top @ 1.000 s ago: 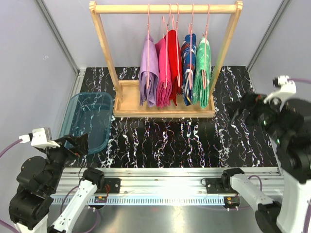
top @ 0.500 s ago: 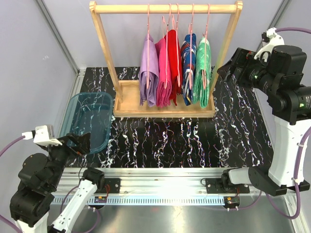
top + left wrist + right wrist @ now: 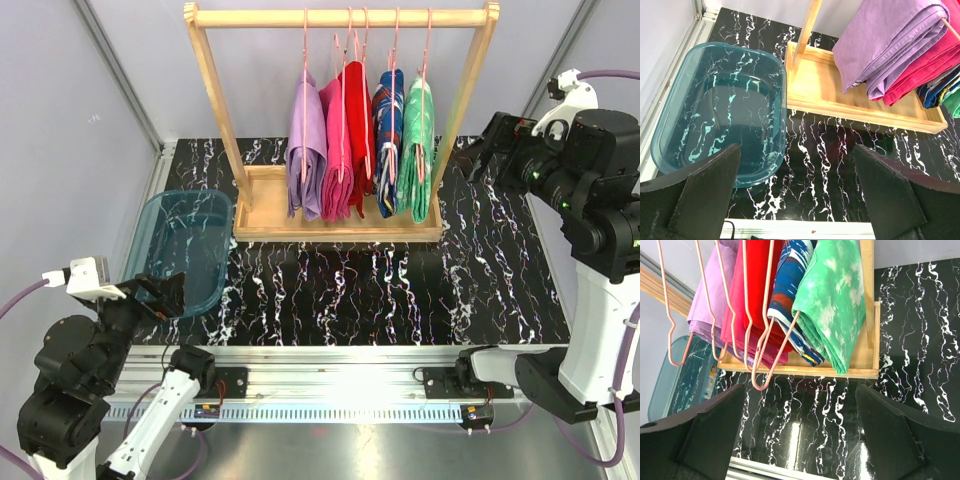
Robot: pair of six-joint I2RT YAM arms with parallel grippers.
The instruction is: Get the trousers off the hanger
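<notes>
**Trousers not yet off their hangers**

The trousers, a mint green pair (image 3: 417,150) and a navy patterned pair (image 3: 388,130), are seen draped over pink wire hangers (image 3: 427,60) at the right end of the wooden rack (image 3: 217,100). A red pair (image 3: 356,110), a pink pair (image 3: 335,160) and a lilac pair (image 3: 305,140) are hung beside them. Nothing is judged removed; the whole task is left.

The scene is enclosed by pale grey walls (image 3: 60,150). The black, white-veined table (image 3: 400,290) is shared by the rack and a teal bin (image 3: 185,245). The right gripper (image 3: 800,440) is held spread and empty, facing the mint pair. The left gripper (image 3: 795,200) is likewise spread and empty, near the bin.
</notes>
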